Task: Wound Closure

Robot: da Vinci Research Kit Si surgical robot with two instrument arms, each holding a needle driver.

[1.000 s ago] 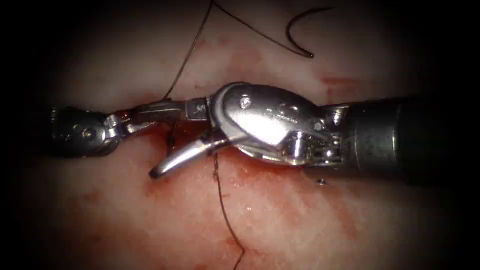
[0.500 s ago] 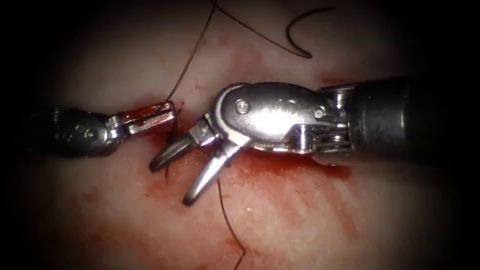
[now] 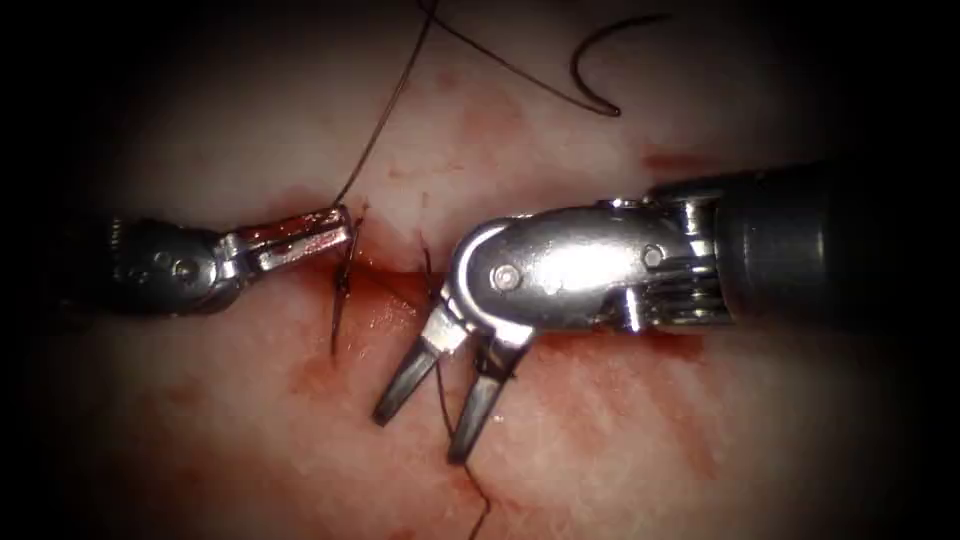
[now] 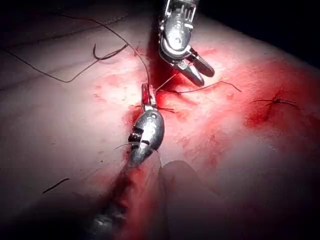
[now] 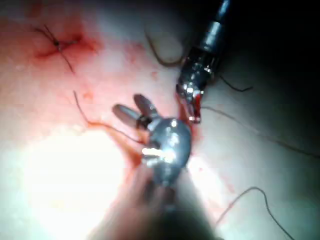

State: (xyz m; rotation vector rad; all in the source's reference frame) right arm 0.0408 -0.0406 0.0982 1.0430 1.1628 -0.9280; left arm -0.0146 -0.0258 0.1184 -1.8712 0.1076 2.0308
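The pale, red-stained pork tissue spans the endoscope view, its cut running between the tools. The right arm's silver needle driver has its jaws spread wide and holds nothing; a dark thread lies between them on the tissue. The left arm's smaller tool has its jaws closed on the thread rising away at the cut's left end. The dark curved needle lies free on the tissue, far from both. The left wrist view adds a tied stitch well apart on open tissue.
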